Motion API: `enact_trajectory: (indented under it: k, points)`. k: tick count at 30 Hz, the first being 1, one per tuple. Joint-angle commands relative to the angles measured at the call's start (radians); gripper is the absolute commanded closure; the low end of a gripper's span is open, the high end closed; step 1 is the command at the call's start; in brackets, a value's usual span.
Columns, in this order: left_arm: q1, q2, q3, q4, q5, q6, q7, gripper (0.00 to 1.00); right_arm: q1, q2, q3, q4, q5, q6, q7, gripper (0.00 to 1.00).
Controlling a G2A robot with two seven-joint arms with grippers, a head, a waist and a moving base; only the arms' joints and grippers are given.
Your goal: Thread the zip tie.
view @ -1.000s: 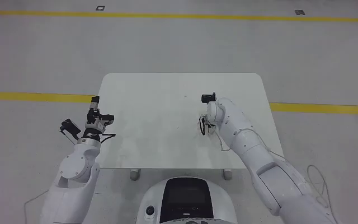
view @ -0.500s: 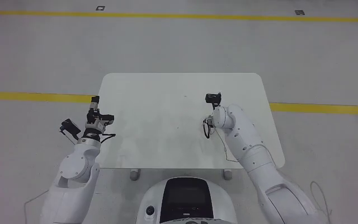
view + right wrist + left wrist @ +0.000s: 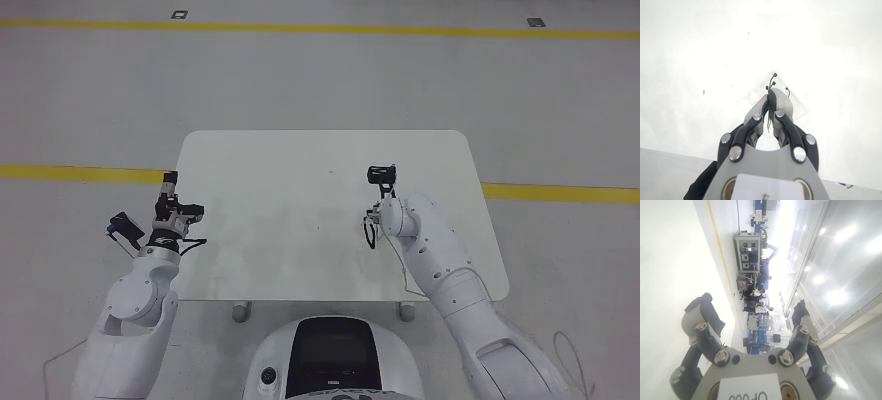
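Right wrist view has the zip tie (image 3: pixel 767 88) pinched upright in the right pincer (image 3: pixel 770 92), whose pads are closed on its strap, head above the tips and tail hanging below. Under it sits a clear tray (image 3: pixel 800 108) with spare ties (image 3: pixel 773 82), on the white tabletop (image 3: pixel 696 47); whether the held tie has cleared the tray cannot be told. The left pincer (image 3: pixel 752 302) waits spread wide and empty at the tabletop's left edge, well apart. Over the last second the right forearm swung inward and then settled, while the left arm kept still. That suggests the grasp is made but threading has not begun, since the tail remains free of the head.
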Motion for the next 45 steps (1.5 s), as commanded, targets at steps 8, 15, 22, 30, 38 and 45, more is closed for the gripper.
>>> enact_trajectory:
  k: [8, 15, 22, 30, 38, 45]
  points:
    - [0.0, 0.0, 0.0, 0.0, 0.0, 0.0, 0.0, 0.0, 0.031, -0.01, -0.021, 0.055, 0.003, 0.02, -0.053, 1.0]
    - [0.0, 0.0, 0.0, 0.0, 0.0, 0.0, 0.0, 0.0, 0.064, -0.026, -0.032, 0.13, 0.011, 0.02, -0.078, 1.0]
    - [0.0, 0.0, 0.0, 0.0, 0.0, 0.0, 0.0, 0.0, 0.083, -0.036, -0.031, 0.173, 0.023, 0.02, -0.099, 0.89]
    - [0.0, 0.0, 0.0, 0.0, 0.0, 0.0, 0.0, 0.0, 0.096, -0.042, -0.023, 0.193, 0.023, 0.02, -0.107, 0.81]
    - [0.0, 0.0, 0.0, 0.0, 0.0, 0.0, 0.0, 0.0, 0.077, -0.046, -0.012, 0.169, -0.006, 0.02, -0.101, 0.86]
    - [0.0, 0.0, 0.0, 0.0, 0.0, 0.0, 0.0, 0.0, 0.062, -0.052, 0.0, 0.168, -0.025, 0.02, -0.093, 0.87]
